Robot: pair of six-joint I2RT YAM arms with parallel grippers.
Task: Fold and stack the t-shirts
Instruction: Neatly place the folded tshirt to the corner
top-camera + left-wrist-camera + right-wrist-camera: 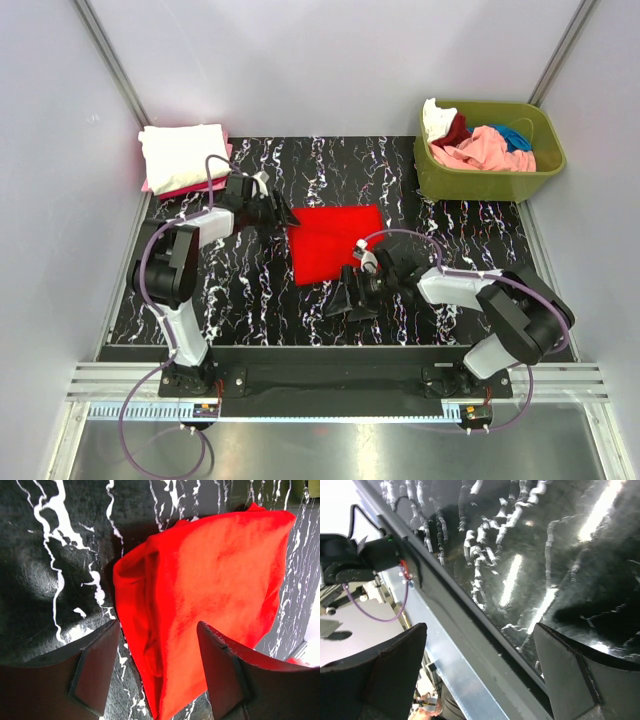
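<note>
Far left, a folded cream shirt [180, 150] lies on a pink one [190, 188], the stack the red shirt [335, 243] presumably has to join. The left gripper [157, 630] hangs at the red shirt's left edge with its jaws well apart and holding nothing. The cloth there is bunched into loose layers, so a pinch that takes only the top layer would likely peel the fold open on lifting. The shirt lies mid-table as a rough rectangle, and dragging it across the table [250, 290] instead of lifting it could smear it out of shape or nudge the stack askew. Just right of centre, the right gripper [480, 630] is spread wide and empty, near the shirt's front edge and pointed toward the table's near rim. A careless swing back could snag that edge. The bin [500, 175] with the remaining shirts sits far right, well clear.
</note>
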